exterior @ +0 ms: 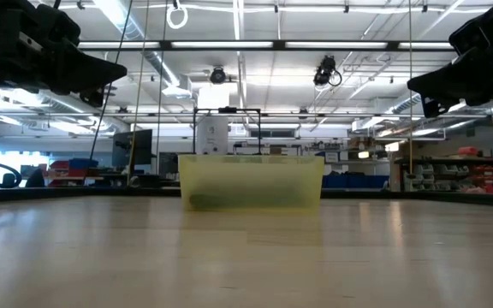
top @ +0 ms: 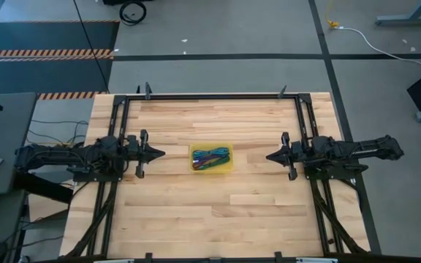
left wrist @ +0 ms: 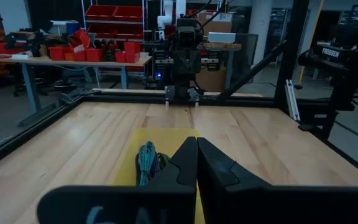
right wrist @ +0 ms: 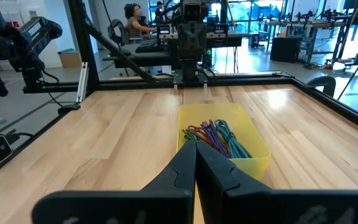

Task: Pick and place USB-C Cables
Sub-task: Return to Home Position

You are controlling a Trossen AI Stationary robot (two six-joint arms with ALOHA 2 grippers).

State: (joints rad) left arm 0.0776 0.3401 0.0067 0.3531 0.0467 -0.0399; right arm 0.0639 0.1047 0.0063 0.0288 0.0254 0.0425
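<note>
A small yellow tray [top: 193, 166] sits at the middle of the wooden table, and the coloured USB-C cables [top: 211, 156] lie bundled inside it. The right wrist view shows the cables [right wrist: 216, 135] as teal, green, purple and red strands in the tray [right wrist: 257, 154]. In the left wrist view the cables [left wrist: 148, 162] are partly hidden behind the fingers. My left gripper [top: 162, 153] hovers left of the tray, shut and empty. My right gripper [top: 268, 156] hovers right of the tray, shut and empty. In the low view the tray [exterior: 251, 181] stands on the tabletop between both raised arms.
A black metal frame [top: 210, 96] runs along the far edge and both sides of the table. Bare wood lies all around the tray. A person sits at a desk [right wrist: 132, 18] in the room beyond the table.
</note>
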